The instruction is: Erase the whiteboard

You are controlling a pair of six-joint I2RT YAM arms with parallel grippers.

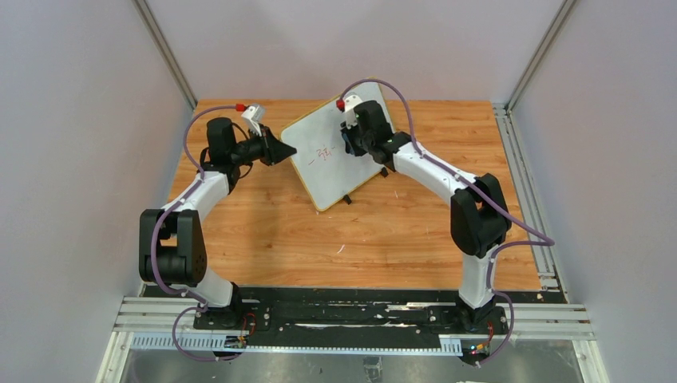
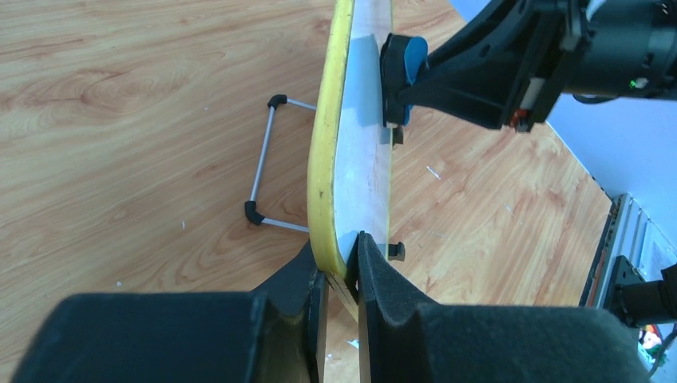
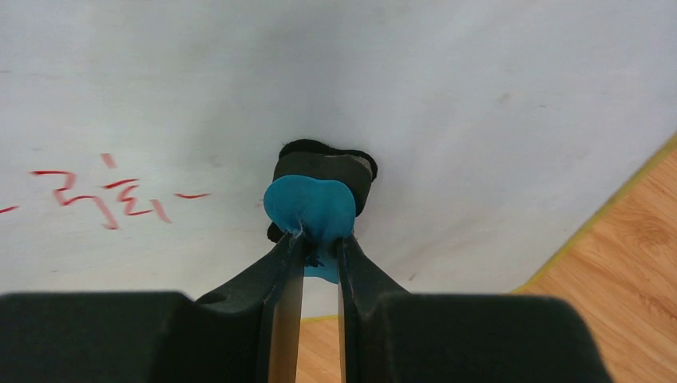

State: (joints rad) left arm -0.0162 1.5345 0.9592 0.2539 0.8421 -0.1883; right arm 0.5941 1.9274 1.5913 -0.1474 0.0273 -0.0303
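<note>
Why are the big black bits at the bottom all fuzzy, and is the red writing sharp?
Left wrist view: the left gripper sits right by the lens, so it blurs; the whiteboard edge looks sharper. Right wrist view: the right gripper is soft, the blue eraser and red writing crisp. Top view: even light, writing tiny.

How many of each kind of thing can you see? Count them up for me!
whiteboard: 1
eraser: 1
grippers: 2 (left gripper, right gripper)
Total: 4
</note>
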